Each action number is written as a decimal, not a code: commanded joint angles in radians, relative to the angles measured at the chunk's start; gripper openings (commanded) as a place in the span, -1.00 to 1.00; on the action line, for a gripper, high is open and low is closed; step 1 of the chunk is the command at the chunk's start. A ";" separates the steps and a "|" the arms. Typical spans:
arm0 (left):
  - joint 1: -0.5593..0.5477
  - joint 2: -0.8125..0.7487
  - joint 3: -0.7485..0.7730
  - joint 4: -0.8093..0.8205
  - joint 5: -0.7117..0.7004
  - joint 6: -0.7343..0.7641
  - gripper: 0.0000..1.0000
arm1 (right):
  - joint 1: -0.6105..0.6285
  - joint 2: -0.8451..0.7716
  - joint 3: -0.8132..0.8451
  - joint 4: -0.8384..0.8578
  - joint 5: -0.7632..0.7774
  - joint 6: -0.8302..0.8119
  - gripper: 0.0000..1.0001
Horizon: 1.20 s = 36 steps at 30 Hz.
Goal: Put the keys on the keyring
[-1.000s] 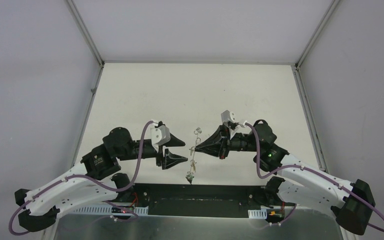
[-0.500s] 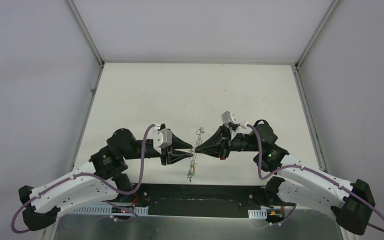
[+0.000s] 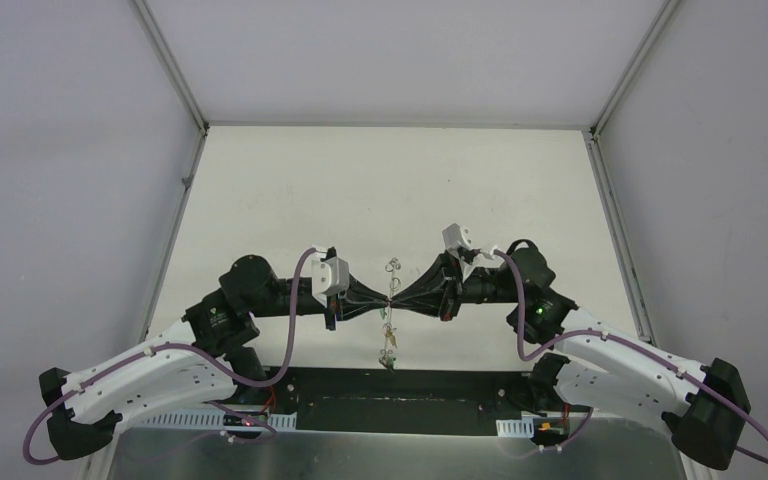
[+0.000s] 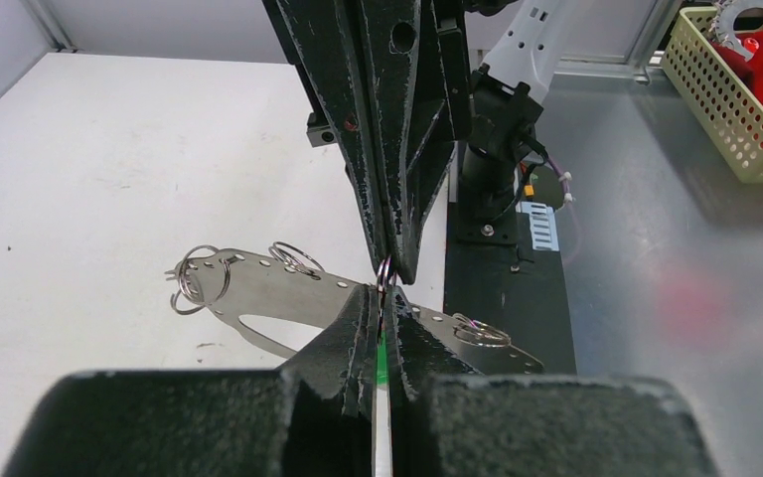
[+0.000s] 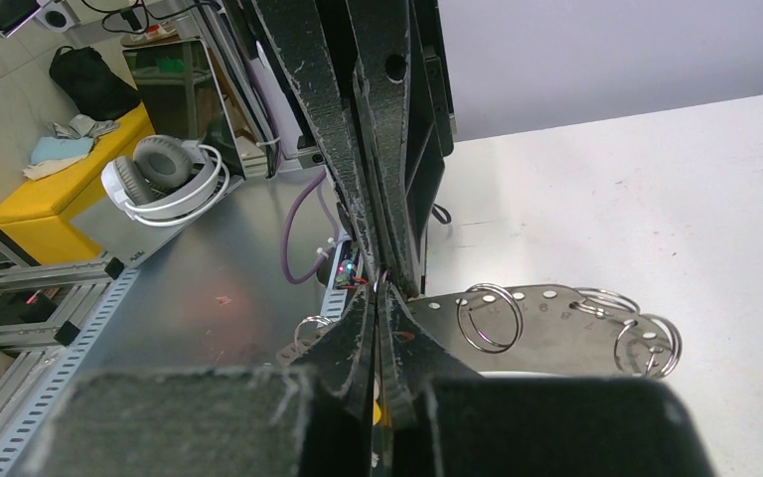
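The keyring [image 3: 388, 335] is a flat grey metal loop with punched holes and small split rings, held above the table between both arms. My left gripper [image 3: 385, 298] and right gripper [image 3: 395, 298] meet tip to tip, each shut on it. In the left wrist view my left gripper [image 4: 385, 293] pinches a small ring beside the keyring [image 4: 258, 288]. A green key [image 4: 382, 358] shows as a sliver in the gap, and it dangles at the near end [image 3: 391, 360]. My right gripper [image 5: 378, 293] is shut by the keyring [image 5: 556, 318], with a yellow key [image 5: 377, 410] sliver showing.
The white table [image 3: 380, 190] lies under the arms, with grey walls on three sides. A black base strip [image 3: 390, 400] runs along the near edge. A yellow basket [image 4: 745, 119] and headphones [image 5: 164, 179] sit off the table on a metal bench.
My left gripper moved right from open and apart to shut at the right gripper's tip. The hanging keyring swung slightly right. The right arm stayed put.
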 commanded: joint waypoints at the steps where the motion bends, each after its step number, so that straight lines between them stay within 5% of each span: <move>1: -0.008 -0.004 0.042 -0.014 0.022 0.034 -1.00 | 0.000 -0.010 0.011 0.078 0.014 0.001 -1.00; 4: -0.009 -0.005 0.076 -0.068 0.006 0.054 -1.00 | 0.000 -0.010 0.020 0.052 0.030 0.003 -0.91; 9: -0.008 0.014 0.161 -0.206 -0.019 0.095 -1.00 | 0.001 -0.033 0.022 0.015 0.064 -0.008 -0.12; 14: -0.008 0.077 0.278 -0.390 -0.037 0.149 -1.00 | 0.000 -0.032 0.051 -0.021 0.065 -0.024 0.20; 25: -0.009 0.333 0.616 -0.829 -0.102 0.191 -1.00 | 0.001 0.041 0.101 -0.009 0.004 -0.006 0.10; 36: -0.008 0.505 0.837 -1.072 -0.141 0.170 -1.00 | 0.002 0.098 0.064 0.121 0.003 0.060 -0.11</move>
